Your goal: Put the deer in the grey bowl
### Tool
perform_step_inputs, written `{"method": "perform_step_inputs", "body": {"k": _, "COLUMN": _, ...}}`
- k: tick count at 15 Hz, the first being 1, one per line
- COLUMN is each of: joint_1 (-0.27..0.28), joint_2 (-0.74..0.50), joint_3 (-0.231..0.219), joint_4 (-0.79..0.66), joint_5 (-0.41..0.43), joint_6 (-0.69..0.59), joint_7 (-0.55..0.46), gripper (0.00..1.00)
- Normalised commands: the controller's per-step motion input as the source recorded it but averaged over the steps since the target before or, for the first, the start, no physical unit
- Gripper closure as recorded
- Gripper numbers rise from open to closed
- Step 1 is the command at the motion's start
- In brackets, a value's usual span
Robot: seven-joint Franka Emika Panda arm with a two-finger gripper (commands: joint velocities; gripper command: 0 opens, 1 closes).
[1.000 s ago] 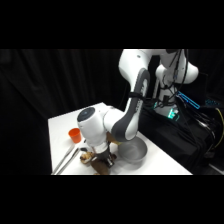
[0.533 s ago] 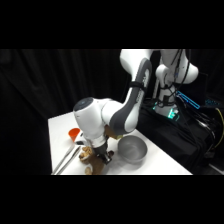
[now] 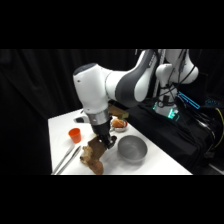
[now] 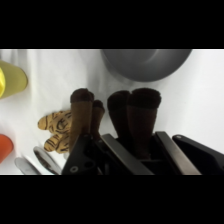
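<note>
The deer (image 4: 125, 117) sits right in the pincer (image 4: 127, 150), clamped between the two metal fingers (image 4: 172, 152), its dark brown limbs sticking out past the fingertips toward the grey bowl (image 4: 146, 62). From the side, the pincer (image 3: 104, 145) hangs low over the white counter (image 3: 60, 127), with the deer (image 3: 93, 159) dangling beneath it, just left of the grey bowl (image 3: 132, 148) and not inside it. Whether the toy's lowest part touches the counter or clears it is hard to tell here. In the wrist view only the bowl's near rim shows; the rest is cut off at the top. A tan striped plush toy (image 4: 56, 130) lies on the counter beside the deer, half hidden behind the pincer's black linkage. A yellow cup (image 4: 11, 80) and an orange cup (image 4: 4, 147) are clipped by the left edge. Metal tongs (image 3: 67, 159) lie near the counter's front left, and a small dish (image 3: 119, 123) sits behind, its contents too blurred to name.
</note>
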Motion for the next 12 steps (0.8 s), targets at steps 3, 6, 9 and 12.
{"method": "perform_step_inputs", "body": {"k": 3, "joint_1": 0.032, "joint_2": -0.5, "joint_3": 0.004, "joint_4": -0.48, "joint_5": -0.033, "joint_6": -0.06, "joint_7": 0.12, "gripper": 0.98}}
{"method": "perform_step_inputs", "body": {"k": 6, "joint_1": 0.06, "joint_2": -0.45, "joint_3": 0.022, "joint_4": -0.45, "joint_5": -0.047, "joint_6": -0.03, "joint_7": 0.16, "gripper": 0.96}}
{"method": "perform_step_inputs", "body": {"k": 9, "joint_1": 0.085, "joint_2": -0.41, "joint_3": 0.049, "joint_4": -0.44, "joint_5": -0.057, "joint_6": 0.02, "joint_7": 0.19, "gripper": 0.98}}
{"method": "perform_step_inputs", "body": {"k": 12, "joint_1": 0.08, "joint_2": -0.36, "joint_3": 0.058, "joint_4": -0.42, "joint_5": -0.065, "joint_6": 0.08, "joint_7": 0.2, "gripper": 0.96}}
